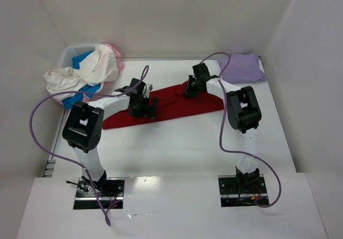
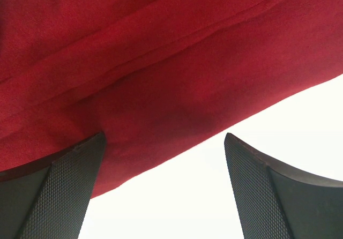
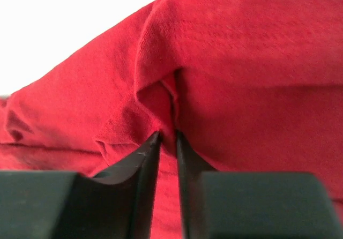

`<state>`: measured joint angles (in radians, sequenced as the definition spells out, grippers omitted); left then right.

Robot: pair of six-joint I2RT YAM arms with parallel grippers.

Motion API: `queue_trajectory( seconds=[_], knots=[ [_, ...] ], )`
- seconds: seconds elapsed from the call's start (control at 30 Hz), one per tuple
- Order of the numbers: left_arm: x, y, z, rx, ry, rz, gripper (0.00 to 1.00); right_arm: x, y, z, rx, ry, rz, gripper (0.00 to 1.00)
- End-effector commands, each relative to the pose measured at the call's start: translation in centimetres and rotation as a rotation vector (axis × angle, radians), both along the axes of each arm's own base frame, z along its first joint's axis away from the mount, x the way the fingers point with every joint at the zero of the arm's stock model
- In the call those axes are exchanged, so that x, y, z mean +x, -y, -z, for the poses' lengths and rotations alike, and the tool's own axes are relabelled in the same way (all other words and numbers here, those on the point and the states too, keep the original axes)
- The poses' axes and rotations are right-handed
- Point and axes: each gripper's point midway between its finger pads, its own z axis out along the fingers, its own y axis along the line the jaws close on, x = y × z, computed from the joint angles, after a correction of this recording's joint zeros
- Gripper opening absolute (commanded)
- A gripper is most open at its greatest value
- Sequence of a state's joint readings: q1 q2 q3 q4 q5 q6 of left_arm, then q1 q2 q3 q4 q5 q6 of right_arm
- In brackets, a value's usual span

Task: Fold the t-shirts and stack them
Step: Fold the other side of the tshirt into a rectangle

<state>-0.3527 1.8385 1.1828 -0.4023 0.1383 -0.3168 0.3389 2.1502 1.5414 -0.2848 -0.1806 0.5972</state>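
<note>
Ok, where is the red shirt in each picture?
Top view: the dark red cloth t-shirt lies stretched across the middle.
Left wrist view: it fills the top, above the open left gripper.
Right wrist view: it fills most, pinched by the right gripper.
Landmark: both grippers show on it from above.

I count five shirts: one red shirt [image 1: 177,106], one lavender shirt [image 1: 242,68], one cream shirt [image 1: 86,73], one blue shirt [image 1: 80,62] and one pink shirt [image 1: 115,54]. There is one basket [image 1: 72,51]. I have two arms, left arm [image 1: 83,126] and right arm [image 1: 244,110], two grippers, left gripper [image 1: 143,109] and right gripper [image 1: 189,90], two purple cables, left cable [image 1: 32,118] and right cable [image 1: 220,134], and two base plates, left plate [image 1: 115,188] and right plate [image 1: 228,196].
</note>
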Motion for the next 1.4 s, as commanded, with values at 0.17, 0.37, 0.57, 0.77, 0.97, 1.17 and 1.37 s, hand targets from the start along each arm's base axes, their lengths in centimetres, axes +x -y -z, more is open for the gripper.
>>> queue_trajectory(
  seconds=[0.17,0.37,0.57,0.77,0.97,1.17,1.37],
  knots=[
    [-3.7,-1.0,3.0,0.050,-0.166,0.005,1.00,4.2,-3.2,-4.0,0.064,0.130,-0.012,0.10],
    [-3.7,-1.0,3.0,0.050,-0.166,0.005,1.00,7.7,-5.1,-5.8,0.119,0.197,-0.028,0.14],
    [-3.6,-0.9,2.7,0.046,-0.156,0.005,1.00,8.4,-5.6,-7.0,0.138,0.211,-0.029,0.39],
    [-1.7,-0.9,-0.6,0.044,-0.059,-0.009,1.00,7.1,-2.0,-12.3,0.093,0.297,0.035,0.57],
    [1.6,-1.8,-6.1,0.121,0.128,0.065,1.00,3.0,4.4,-10.4,-0.103,0.285,0.105,0.51],
    [3.7,-2.4,-7.7,0.153,0.225,0.085,1.00,1.3,6.9,-4.9,-0.178,0.186,0.134,0.39],
    [4.5,-4.5,-4.6,0.224,0.166,0.027,1.00,2.2,7.7,-2.6,-0.211,0.161,0.160,0.45]
  ],
)
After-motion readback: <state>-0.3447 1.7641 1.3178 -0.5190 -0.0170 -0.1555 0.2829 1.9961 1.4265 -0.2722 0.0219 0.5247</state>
